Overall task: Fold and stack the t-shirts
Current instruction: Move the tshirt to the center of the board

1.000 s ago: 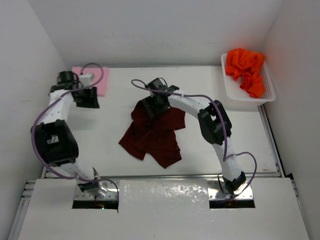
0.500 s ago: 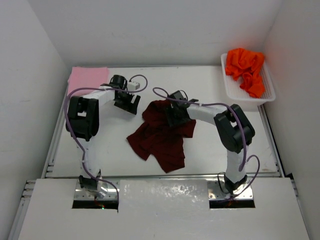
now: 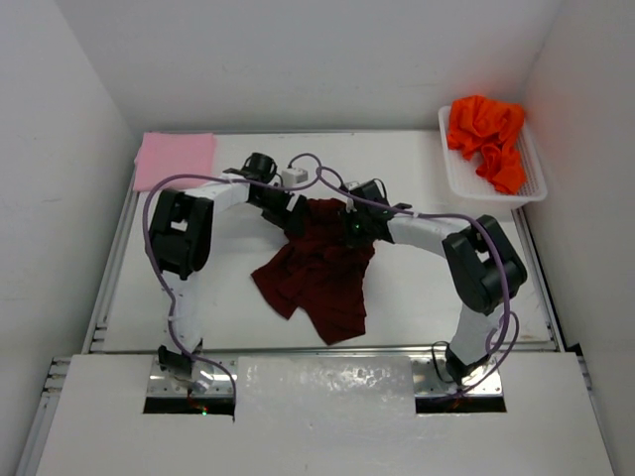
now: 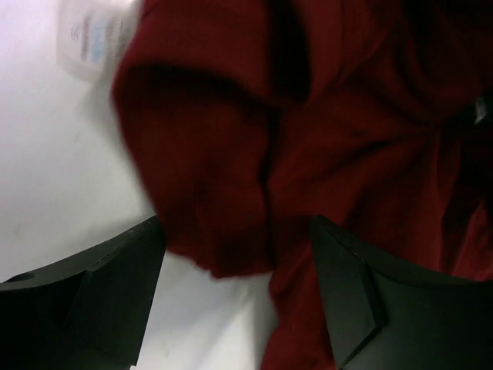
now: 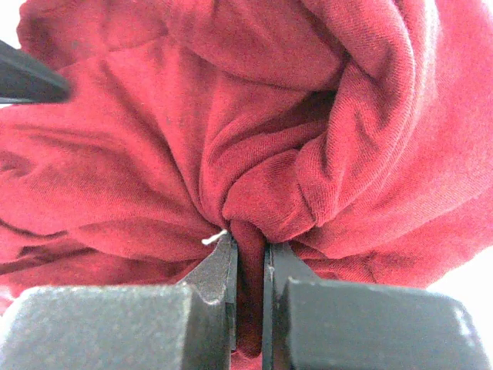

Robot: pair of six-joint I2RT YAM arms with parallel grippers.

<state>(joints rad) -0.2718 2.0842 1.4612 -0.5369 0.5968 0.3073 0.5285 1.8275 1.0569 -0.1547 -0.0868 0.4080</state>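
A crumpled maroon t-shirt (image 3: 316, 278) lies mid-tabletop (image 3: 417, 169), bunched and deeply creased. The right gripper (image 5: 248, 258) is clamped on a fold at its far edge. The left gripper (image 4: 235, 254) hovers alongside, jaws apart over a hem. It should pinch one layer only, then both should draw apart to spread the cloth. The pink t-shirt (image 3: 176, 159) lies flat at the far left corner, the orange t-shirt (image 3: 486, 134) heaped in a basket (image 3: 486, 196) at the far right
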